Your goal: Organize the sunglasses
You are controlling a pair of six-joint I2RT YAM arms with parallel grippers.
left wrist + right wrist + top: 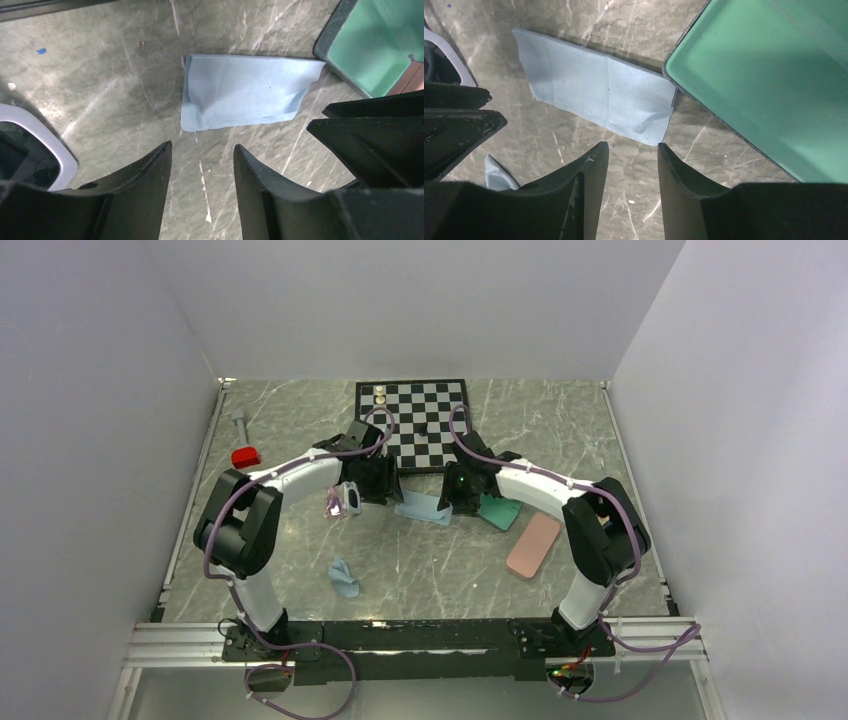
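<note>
1. Top external view: the thick white-framed, dark-lensed sunglasses [350,497] and the translucent purple-pink pair [334,506] lie together at nine o'clock from the left gripper [202,147].
2. It and the right gripper [631,146] both stand spread and empty, flanking a flat light-blue cloth [422,508], probably meant for wrapping a pair.

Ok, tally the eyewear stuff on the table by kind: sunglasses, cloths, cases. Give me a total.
Sunglasses: 2 (white pair, purple pair)
Cloths: 2 (flat cloth, crumpled cloth)
Cases: 2 (open green-lined case, pink case)
Total: 6
</note>
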